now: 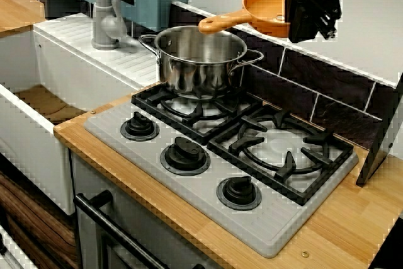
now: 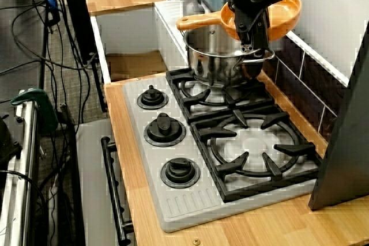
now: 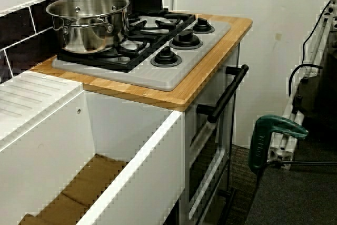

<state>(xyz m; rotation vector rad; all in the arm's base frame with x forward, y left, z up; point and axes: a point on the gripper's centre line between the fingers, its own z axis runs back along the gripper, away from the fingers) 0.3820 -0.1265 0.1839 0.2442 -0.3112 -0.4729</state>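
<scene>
Starting at the gripper [image 2: 251, 37]: black, hanging fingers-down at the back wall, high above the hob, beside the steel pot [image 1: 200, 58] on the side away from the sink. It is clamped on the orange pan. Right at it is the orange pan [image 1: 264, 5]. In the front view the bowl sticks out to picture-left of the gripper, with its right part hidden behind it. In the view along the counter the gripper crosses the front of the bowl. The bowl's bottom sits about level with the white ledge [image 1: 352, 61] that tops the dark tiles [image 1: 296, 86]; held in the air in front of it. Key relation: the pan's long axis runs out from the wall. Its handle [image 1: 220, 22] points away from the gripper toward the counter's front, drooping slightly, with its tip above the hob. The pot stands upright on the rear burner grate nearest the sink. The neighbouring grate [image 1: 283, 149] lies below the gripper's side, and three knobs [image 1: 185, 154] run along the front edge. The sink-side view shows only pot and hob; gripper and pan are out of frame above.
</scene>
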